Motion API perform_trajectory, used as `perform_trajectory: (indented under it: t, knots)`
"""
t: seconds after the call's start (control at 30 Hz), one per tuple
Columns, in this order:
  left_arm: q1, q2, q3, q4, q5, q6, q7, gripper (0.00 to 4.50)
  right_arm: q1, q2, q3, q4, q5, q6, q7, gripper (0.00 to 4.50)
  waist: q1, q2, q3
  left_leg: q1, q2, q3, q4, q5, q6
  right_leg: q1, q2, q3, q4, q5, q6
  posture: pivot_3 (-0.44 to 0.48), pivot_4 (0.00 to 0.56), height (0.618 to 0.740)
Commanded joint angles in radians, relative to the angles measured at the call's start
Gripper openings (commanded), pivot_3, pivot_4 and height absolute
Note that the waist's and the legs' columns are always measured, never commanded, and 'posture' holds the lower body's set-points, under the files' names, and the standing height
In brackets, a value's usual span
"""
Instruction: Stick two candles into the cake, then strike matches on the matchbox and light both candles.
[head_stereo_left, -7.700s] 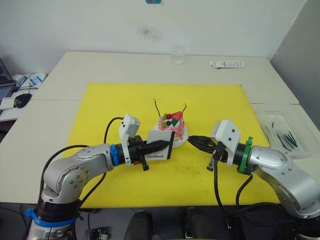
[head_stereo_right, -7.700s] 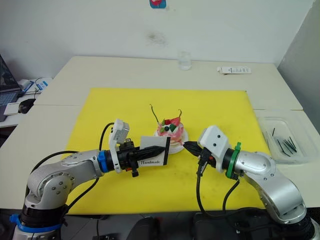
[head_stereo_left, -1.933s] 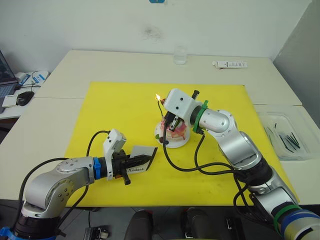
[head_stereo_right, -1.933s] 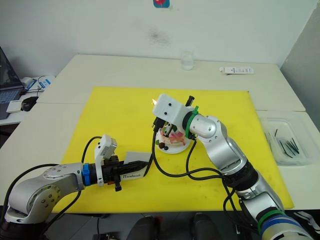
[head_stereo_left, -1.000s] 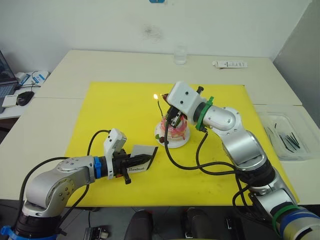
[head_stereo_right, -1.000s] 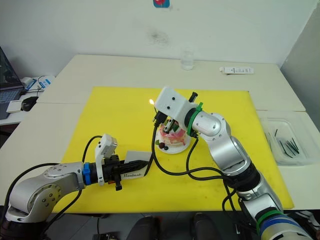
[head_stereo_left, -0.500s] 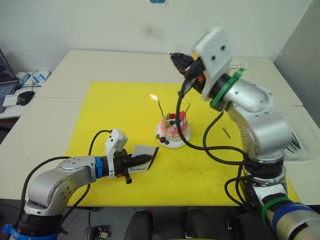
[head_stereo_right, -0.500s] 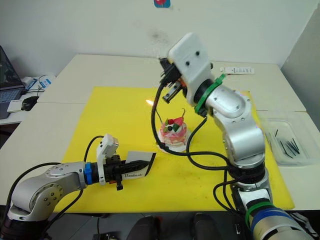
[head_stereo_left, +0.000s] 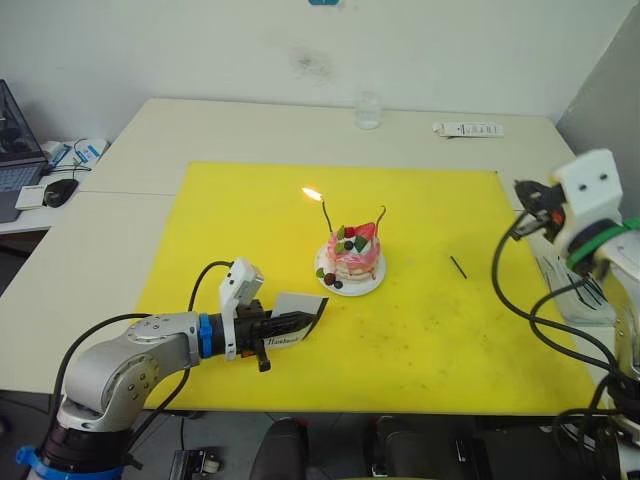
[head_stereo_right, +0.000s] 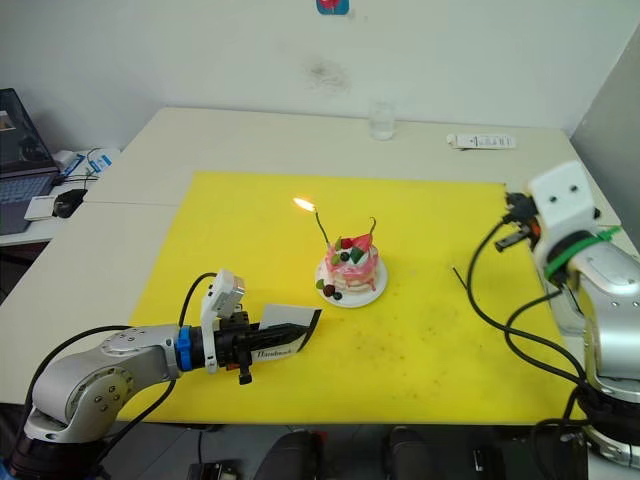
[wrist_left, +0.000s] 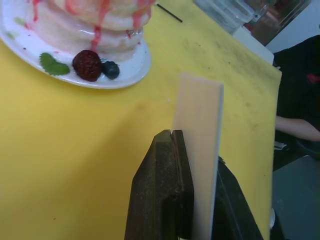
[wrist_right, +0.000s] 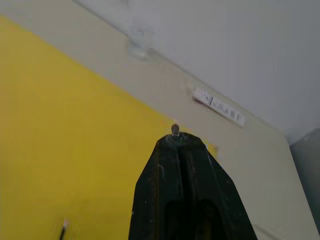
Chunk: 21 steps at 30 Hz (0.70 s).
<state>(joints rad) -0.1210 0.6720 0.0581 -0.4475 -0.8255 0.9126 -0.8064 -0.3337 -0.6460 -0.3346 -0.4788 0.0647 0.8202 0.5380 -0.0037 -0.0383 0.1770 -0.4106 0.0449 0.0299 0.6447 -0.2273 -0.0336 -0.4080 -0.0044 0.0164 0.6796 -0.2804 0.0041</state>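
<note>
The pink cake (head_stereo_left: 352, 262) stands on its white plate (head_stereo_left: 372, 288) in the middle of the yellow mat (head_stereo_left: 250, 220). Two candles stand in it. The left candle (head_stereo_left: 326, 215) burns with a small flame (head_stereo_left: 311, 194); the right candle (head_stereo_left: 380, 216) shows no flame. My left gripper (head_stereo_left: 300, 322) is low in front of the cake, shut on the white matchbox (wrist_left: 200, 130), which it holds upright on edge. My right gripper (head_stereo_left: 525, 195) hangs off the mat's right side, shut, with a small match stub (wrist_right: 175, 129) showing at its tips. A loose black match (head_stereo_left: 457, 267) lies right of the cake.
A clear tray (head_stereo_left: 585, 292) with dark sticks sits at the right table edge, partly behind my right arm. A glass (head_stereo_left: 368, 110) and a white strip-like item (head_stereo_left: 468, 129) stand at the back. A mouse (head_stereo_left: 60, 187) and laptop are far left.
My right arm has swung from above the cake out and down to the mat's right side. The left candle still burns. The left gripper and matchbox have stayed about where they were.
</note>
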Motion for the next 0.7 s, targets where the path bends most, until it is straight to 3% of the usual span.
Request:
perform_trajectory:
  t: [0.03, 0.23, 0.47, 0.57, 0.7]
  knots:
    - [-0.004, -0.021, -0.013, -0.069, -0.041, 0.01, 0.015, 0.0, 0.041, -0.035, -0.092, 0.083, 0.009, -0.077, -0.013, 0.08, -0.001, 0.0, 0.0, 0.0, 0.0, 0.0, 0.0, 0.0, 0.0, 0.0, 0.0, 0.0, 0.0, 0.0, 0.0, 0.0, 0.15, 0.74]
    - [0.034, -0.037, -0.016, -0.104, -0.062, 0.013, 0.036, 0.0, 0.046, -0.097, -0.146, 0.336, -0.011, -0.159, -0.07, 0.08, -0.007, 0.0, 0.0, 0.001, 0.0, 0.001, 0.0, 0.0, 0.0, 0.0, 0.002, 0.002, 0.0, 0.0, 0.001, 0.0, 0.15, 0.74]
    - [0.08, -0.042, -0.011, -0.121, -0.059, -0.007, 0.041, 0.0, -0.023, -0.14, -0.12, 0.563, -0.013, -0.141, -0.135, 0.08, -0.016, 0.001, 0.0, 0.002, 0.001, 0.001, 0.0, 0.0, 0.0, 0.0, 0.003, 0.002, 0.001, 0.0, 0.0, 0.0, 0.15, 0.74]
    - [0.091, -0.041, -0.006, -0.122, -0.055, -0.014, 0.042, 0.0, -0.041, -0.14, -0.121, 0.593, -0.003, -0.132, -0.148, 0.71, -0.022, 0.001, -0.001, 0.002, 0.001, 0.001, 0.0, 0.0, 0.0, 0.001, 0.004, 0.002, 0.001, 0.0, 0.0, 0.0, 0.15, 0.74]
    - [0.104, -0.037, -0.003, -0.12, -0.05, -0.025, 0.042, 0.0, -0.047, -0.129, -0.135, 0.572, 0.023, -0.149, -0.154, 2.08, -0.023, 0.001, -0.001, 0.002, 0.001, 0.001, 0.0, 0.0, 0.0, 0.001, 0.004, 0.002, 0.001, 0.0, 0.0, 0.0, 0.15, 0.74]
